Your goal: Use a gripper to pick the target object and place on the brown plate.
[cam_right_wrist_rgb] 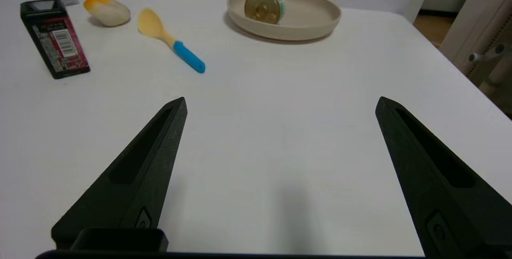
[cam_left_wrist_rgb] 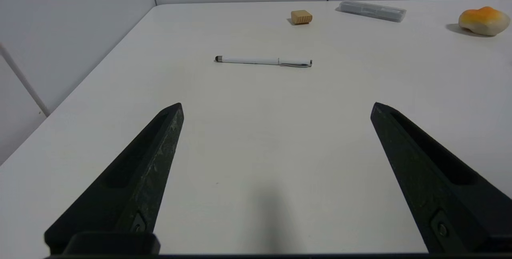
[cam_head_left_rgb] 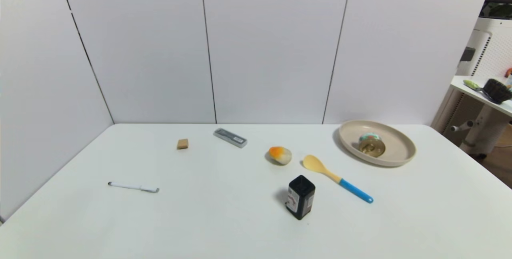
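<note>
— Where was the tin can [cam_head_left_rgb: 371, 143]?
— Inside the brown plate [cam_head_left_rgb: 401, 156], tipped on its side with the gold lid facing the robot, at the table's [cam_head_left_rgb: 224, 219] far right.
— And the pincers?
— The right pincer [cam_right_wrist_rgb: 280, 107] hung low over bare table, well short of the plate, its fingers spread wide and holding nothing. The left pincer [cam_left_wrist_rgb: 277, 109] was likewise spread and unladen, near a white pen [cam_left_wrist_rgb: 263, 61].
</note>
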